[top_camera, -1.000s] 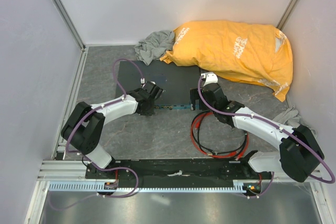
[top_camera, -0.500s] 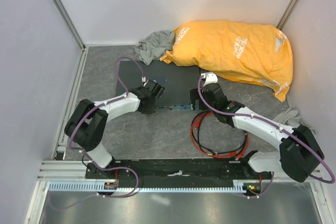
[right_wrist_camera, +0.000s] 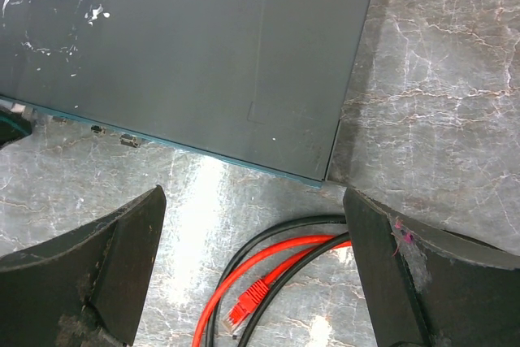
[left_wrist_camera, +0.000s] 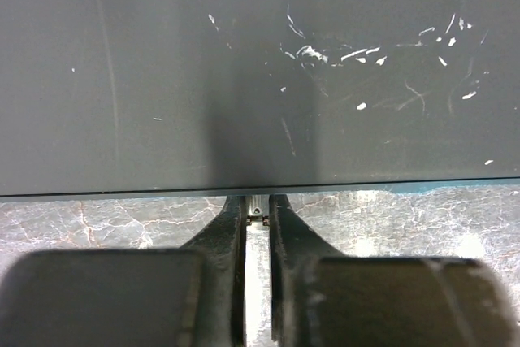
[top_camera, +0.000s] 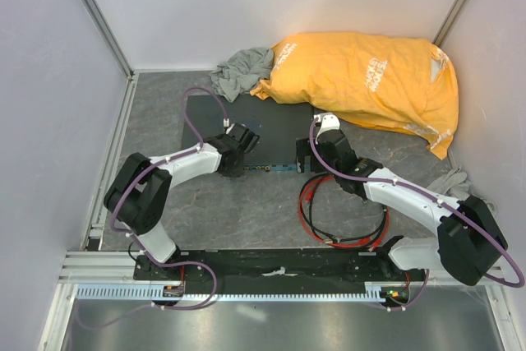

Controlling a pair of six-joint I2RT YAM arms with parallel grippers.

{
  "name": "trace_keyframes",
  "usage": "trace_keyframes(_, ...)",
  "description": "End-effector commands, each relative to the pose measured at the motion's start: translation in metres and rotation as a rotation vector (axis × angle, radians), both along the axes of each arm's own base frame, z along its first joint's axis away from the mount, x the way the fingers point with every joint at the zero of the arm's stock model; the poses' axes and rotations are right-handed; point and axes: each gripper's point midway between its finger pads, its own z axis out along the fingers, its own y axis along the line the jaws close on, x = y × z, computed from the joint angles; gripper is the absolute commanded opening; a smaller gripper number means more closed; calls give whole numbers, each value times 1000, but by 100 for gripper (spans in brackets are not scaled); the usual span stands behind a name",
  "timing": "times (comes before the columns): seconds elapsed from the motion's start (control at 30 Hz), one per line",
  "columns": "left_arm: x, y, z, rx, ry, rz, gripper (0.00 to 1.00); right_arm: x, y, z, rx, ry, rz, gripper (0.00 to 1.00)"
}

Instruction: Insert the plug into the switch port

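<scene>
The dark grey switch box (top_camera: 246, 121) lies flat mid-table; its blue-green front edge (right_wrist_camera: 179, 150) shows small ports (right_wrist_camera: 128, 140). The red cable (top_camera: 316, 203) is coiled in front of the box's right end. Its red plug (right_wrist_camera: 248, 308) lies loose on the table beside a black cable (right_wrist_camera: 268, 249). My right gripper (right_wrist_camera: 252, 201) is wide open above the plug, near the box's front right corner, also in the top view (top_camera: 311, 155). My left gripper (left_wrist_camera: 257, 210) is shut, tips against the box's front edge, also in the top view (top_camera: 245, 150). A tiny unidentifiable thing sits between its tips.
A large yellow bag (top_camera: 362, 80) lies behind the box at the back right, overlapping its far corner. A grey cloth (top_camera: 242, 67) is bunched behind the box. Another grey cloth (top_camera: 456, 180) lies at the right wall. Walls close the table on three sides.
My left gripper has moved a little to the right and forward, up to the box's front edge. The right arm, the cable and the box have not moved.
</scene>
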Motion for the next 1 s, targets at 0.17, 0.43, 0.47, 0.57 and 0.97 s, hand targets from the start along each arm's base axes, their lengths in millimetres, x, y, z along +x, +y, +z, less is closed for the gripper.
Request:
trace_keyframes(0.17,18,9,34,-60,-206,68,50,0,6,11,48,-33,13,98)
trace_keyframes(0.43,-26,21,20,-76,-140,74,48,-1,7,13,54,-37,17,98)
trace_keyframes(0.47,-29,21,20,-84,-137,70,47,-1,7,14,56,-37,19,98)
trace_keyframes(0.57,-39,21,9,-77,-115,69,42,-1,7,12,53,-33,18,98)
trace_keyframes(0.97,-15,11,-13,-64,-160,46,2,1,4,10,41,-39,7,98)
